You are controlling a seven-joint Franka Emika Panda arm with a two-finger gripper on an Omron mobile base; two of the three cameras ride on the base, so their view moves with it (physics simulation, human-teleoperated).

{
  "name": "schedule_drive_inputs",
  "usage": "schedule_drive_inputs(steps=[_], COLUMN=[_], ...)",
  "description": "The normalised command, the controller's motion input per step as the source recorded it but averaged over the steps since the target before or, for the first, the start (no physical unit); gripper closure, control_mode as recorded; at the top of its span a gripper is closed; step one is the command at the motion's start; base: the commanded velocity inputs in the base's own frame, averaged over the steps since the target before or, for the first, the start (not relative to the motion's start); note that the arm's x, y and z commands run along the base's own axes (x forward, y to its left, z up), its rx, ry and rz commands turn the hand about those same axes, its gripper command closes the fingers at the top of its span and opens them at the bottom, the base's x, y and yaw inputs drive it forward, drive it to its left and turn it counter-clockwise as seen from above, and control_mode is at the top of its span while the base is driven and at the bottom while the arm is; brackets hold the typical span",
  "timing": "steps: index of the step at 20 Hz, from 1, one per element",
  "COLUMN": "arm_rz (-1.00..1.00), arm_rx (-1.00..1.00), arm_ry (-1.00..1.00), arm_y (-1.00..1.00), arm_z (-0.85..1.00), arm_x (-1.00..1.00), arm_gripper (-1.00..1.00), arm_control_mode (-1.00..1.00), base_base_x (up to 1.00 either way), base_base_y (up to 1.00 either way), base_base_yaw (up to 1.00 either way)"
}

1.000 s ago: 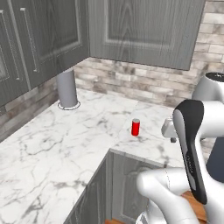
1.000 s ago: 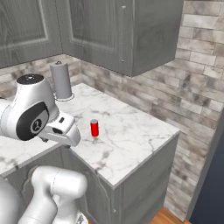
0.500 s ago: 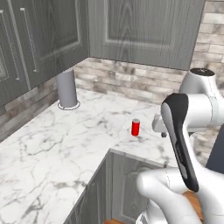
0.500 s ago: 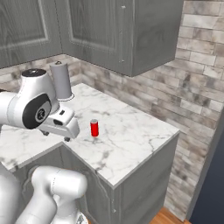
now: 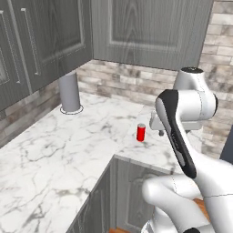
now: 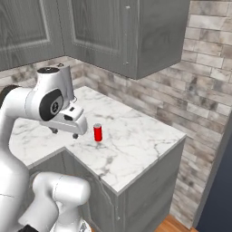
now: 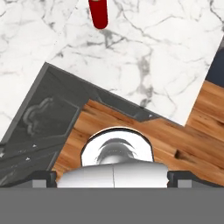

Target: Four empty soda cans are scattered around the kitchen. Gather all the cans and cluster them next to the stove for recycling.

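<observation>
One red soda can (image 5: 141,132) stands upright on the white marble counter (image 5: 68,150) near its inner corner edge. In the right base view the can (image 6: 97,132) is just right of my gripper (image 6: 65,133), a short gap apart. The gripper points down over the counter's front edge, open and empty. In the hand view the can (image 7: 99,13) sits at the top edge, well ahead of the wide-apart fingertips (image 7: 43,176). My own arm link partly hides the hand in the left base view. The stove is out of view.
A grey upright cylinder (image 5: 69,92) stands on a ring at the back of the counter by the brick wall. Grey upper cabinets (image 6: 127,31) hang overhead. The counter (image 6: 136,145) ends at the right, with wood floor (image 7: 131,131) below.
The arm has swung and the hand has drifted closer to the red can. The can has stayed put and the jaws have stayed open.
</observation>
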Motion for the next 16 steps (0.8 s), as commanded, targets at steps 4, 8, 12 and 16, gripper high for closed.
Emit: schedule_drive_inputs(steps=[4, 8, 12, 16], arm_rz=[0.01, 0.0, 0.01, 0.02], arm_rx=[0.0, 0.0, 0.0, 0.0], arm_ry=[0.0, 0.0, 0.0, 0.0], arm_y=[0.0, 0.0, 0.0, 0.0], arm_z=[-0.4, -0.33, -0.22, -0.18], arm_x=[0.39, 0.4, 0.39, 0.33], arm_gripper=[-1.0, -1.0, -1.0, -1.0], arm_control_mode=[-1.0, -1.0, -1.0, -1.0], base_base_x=[0.0, 0.0, 0.0, 0.0], base_base_y=[0.0, 0.0, 0.0, 0.0], base_base_yaw=[0.0, 0.0, 0.0, 0.0])
